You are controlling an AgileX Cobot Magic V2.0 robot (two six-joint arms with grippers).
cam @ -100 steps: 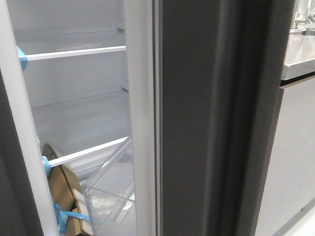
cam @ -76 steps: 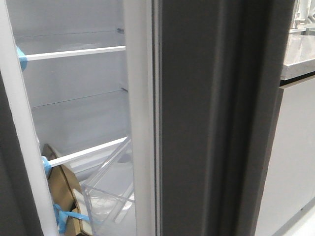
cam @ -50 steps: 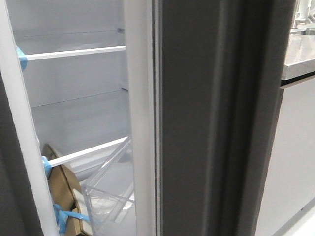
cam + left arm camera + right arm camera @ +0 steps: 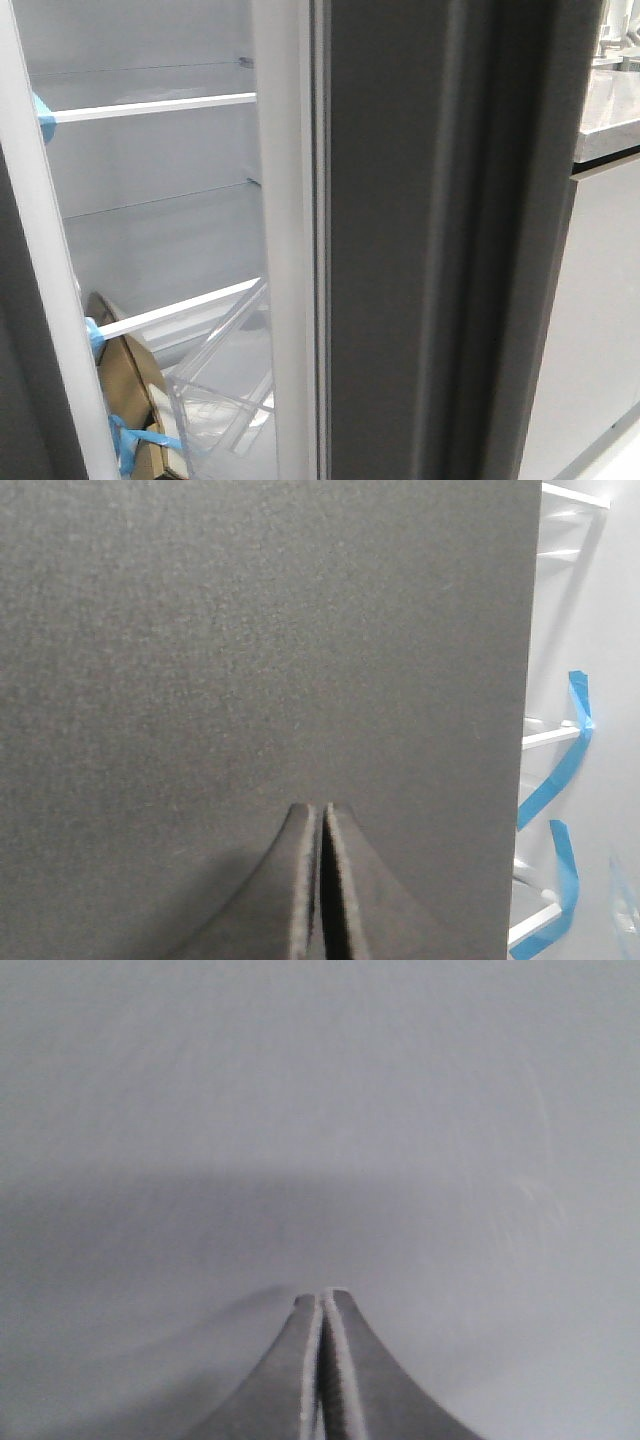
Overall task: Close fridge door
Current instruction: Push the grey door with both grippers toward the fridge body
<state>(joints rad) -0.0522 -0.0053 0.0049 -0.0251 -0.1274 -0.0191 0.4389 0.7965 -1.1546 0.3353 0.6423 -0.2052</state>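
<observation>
We keep the left gripper (image 4: 322, 815) pinched closed, empty, its tips at or just off the fridge door (image 4: 260, 640); contact is not clear. Seen from the front, the door (image 4: 20, 400) stands ajar in the centre, its white inner lining facing shelves (image 4: 150, 105), a clear drawer (image 4: 225, 400) and a taped cardboard box (image 4: 125, 385). Our likely risk: narrow tips skating across the matte, finely grained charcoal panel, or the box blocking the door from sealing. Our right gripper (image 4: 322, 1300) is also closed, facing a smooth pale-grey surface (image 4: 320, 1090).
</observation>
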